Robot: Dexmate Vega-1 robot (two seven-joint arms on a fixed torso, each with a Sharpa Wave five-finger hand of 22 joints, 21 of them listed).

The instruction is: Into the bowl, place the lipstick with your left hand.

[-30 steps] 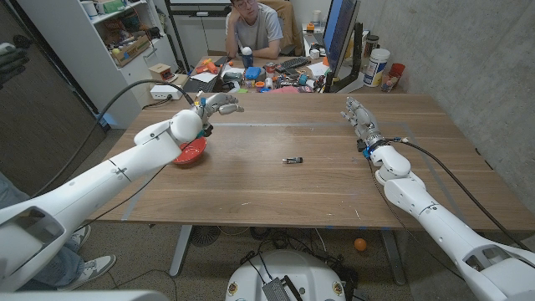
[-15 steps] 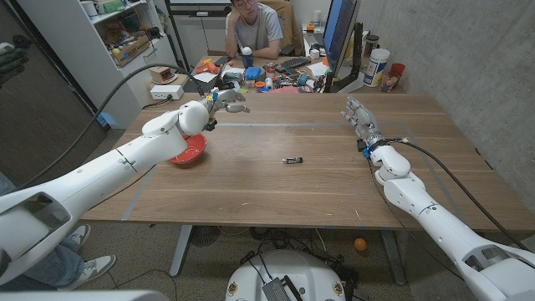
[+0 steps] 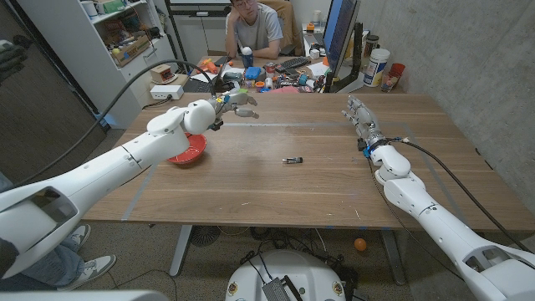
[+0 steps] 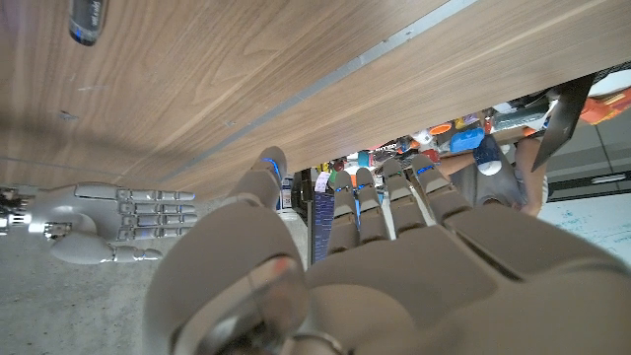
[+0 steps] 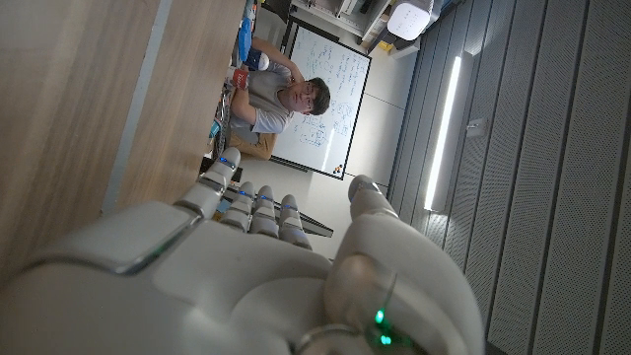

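A small dark lipstick [image 3: 292, 160] lies on its side near the middle of the wooden table [image 3: 309, 188]; it also shows as a dark tube [image 4: 87, 21] in the left wrist view. The red bowl [image 3: 189, 152] sits at the table's left, partly hidden by my left forearm. My left hand [image 3: 236, 104] hovers open above the table, beyond the bowl and left of the lipstick, fingers spread, holding nothing. My right hand [image 3: 361, 118] is at the table's right side, fingers straight and empty, and also shows as the right hand [image 4: 108, 222] in the left wrist view.
A cluttered desk with colourful items, a keyboard and a monitor [image 3: 338, 33] stands behind the table's far edge, where a person [image 3: 255, 29] sits. A shelf unit [image 3: 125, 38] is at the back left. An orange ball [image 3: 359, 245] lies on the floor.
My left hand has moved from over the bowl and swung right, towards the table's middle. The lipstick, bowl and right hand have not moved.
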